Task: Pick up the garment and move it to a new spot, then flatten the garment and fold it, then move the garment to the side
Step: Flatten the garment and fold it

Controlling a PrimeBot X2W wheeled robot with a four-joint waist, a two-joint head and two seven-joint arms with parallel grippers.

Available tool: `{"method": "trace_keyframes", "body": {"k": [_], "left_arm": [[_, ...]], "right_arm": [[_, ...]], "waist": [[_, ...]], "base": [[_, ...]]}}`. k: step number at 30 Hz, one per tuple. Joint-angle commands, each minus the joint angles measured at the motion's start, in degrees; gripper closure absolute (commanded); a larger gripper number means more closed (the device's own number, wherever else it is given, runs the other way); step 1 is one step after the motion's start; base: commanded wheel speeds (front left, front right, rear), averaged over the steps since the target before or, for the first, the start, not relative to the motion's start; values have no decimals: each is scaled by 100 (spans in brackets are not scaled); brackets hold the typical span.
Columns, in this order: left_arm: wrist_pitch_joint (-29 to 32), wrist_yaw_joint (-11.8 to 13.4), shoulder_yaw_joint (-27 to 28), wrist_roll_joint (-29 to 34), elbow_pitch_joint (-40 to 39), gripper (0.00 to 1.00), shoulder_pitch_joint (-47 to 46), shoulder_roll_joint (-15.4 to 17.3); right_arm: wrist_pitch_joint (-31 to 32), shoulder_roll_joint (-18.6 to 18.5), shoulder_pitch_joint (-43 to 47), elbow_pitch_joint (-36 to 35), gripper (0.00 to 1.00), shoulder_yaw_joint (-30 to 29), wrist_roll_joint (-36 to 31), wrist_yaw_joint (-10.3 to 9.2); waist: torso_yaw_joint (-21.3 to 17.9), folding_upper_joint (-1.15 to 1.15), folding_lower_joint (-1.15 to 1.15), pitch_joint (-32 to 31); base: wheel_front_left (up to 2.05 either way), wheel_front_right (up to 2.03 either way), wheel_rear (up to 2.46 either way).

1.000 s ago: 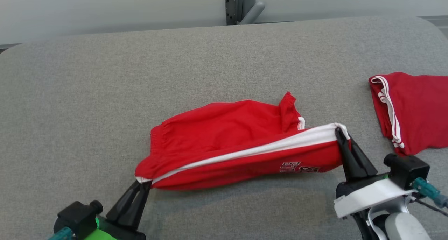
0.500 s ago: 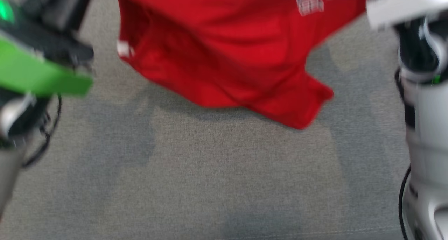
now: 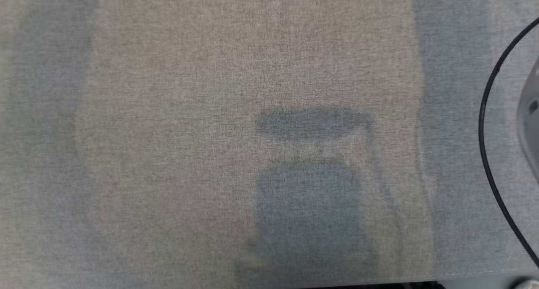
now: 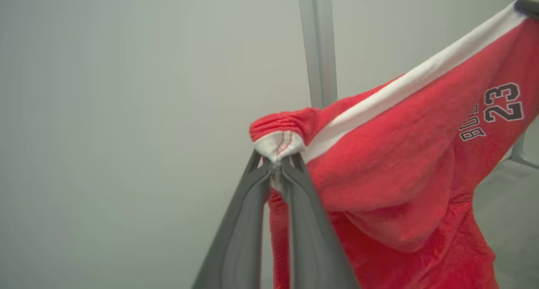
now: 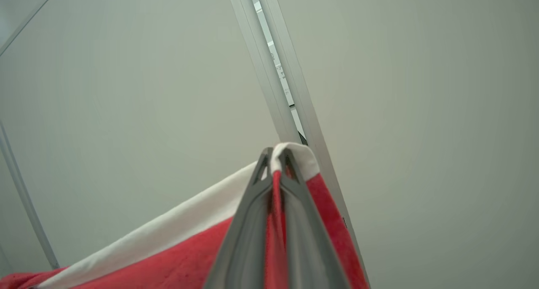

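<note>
L gripper (image 4: 276, 162) is pinched shut on the white-stitched waistband corner of the red garment (image 4: 400, 167). R gripper (image 5: 276, 154) is clamped on the white-edged corner at the other end. The garment hangs stretched btwn the two w/ pale wall (image 4: 126, 112) behind, white side stripe (image 4: 404, 80) along the top edge, "23" print facing L wrist cam. Head view: grey fabric surface (image 3: 168, 91) w/ shadows, black cable (image 3: 484, 124) at right.
</note>
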Motion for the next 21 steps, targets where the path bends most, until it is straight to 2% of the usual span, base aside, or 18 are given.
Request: {"method": "trace_keyframes", "body": {"k": [1, 4, 5, 8, 10, 13, 16, 19, 21], "left_arm": [[-408, 7, 15, -45, 265, 100, -362, -87], [-937, 6, -300, -40, 437, 100, -505, -184], [-937, 6, -300, -40, 437, 100, -505, -184], [-1147, 6, -565, -130, 276, 100, -149, -53], [-1181, 10, -594, -211, -47, 100, 241, 37], [-1172, 9, -447, -169, -680, 100, 1326, 289], [-1172, 5, -321, -68, -1248, 100, 2688, 444], [-1174, 68, -254, -33, -1591, 100, 4178, 551], [-1174, 199, -165, -110, -1768, 100, 5118, 486]], "right_arm": [[-240, -23, -365, 233, 100, 44, 115, 0], [-420, -8, -452, 386, 100, 286, 422, 0], [-420, -8, -452, 386, 100, 286, 422, 0], [-480, -4, 117, 149, 100, 711, 683, 0], [-482, -9, 679, -311, 100, 961, 768, 0], [-476, -49, 2102, -1022, 100, 1332, 944, 0], [-478, -348, 3603, -1721, 100, 1638, 1064, 0], [-477, -592, 5099, -2235, 100, 1739, 1179, 0], [-469, -707, 6016, -2455, 100, 1818, 1282, 0]], "waist": [[-44, 0, -2, 515], [-17, 0, -2, 671], [-17, 0, -2, 671], [-31, 0, -2, 568], [-25, 0, -2, 472], [-58, 0, -2, 265], [-44, 0, -2, -138], [-62, 0, -2, -690], [-90, 0, -2, -1020]], "base": [[0, 0, 0], [0, 0, 0], [0, 0, 0], [0, 0, 0], [0, 0, 0], [0, 0, 0], [0, 0, 0], [0, 0, 0], [0, 0, 0]]}}
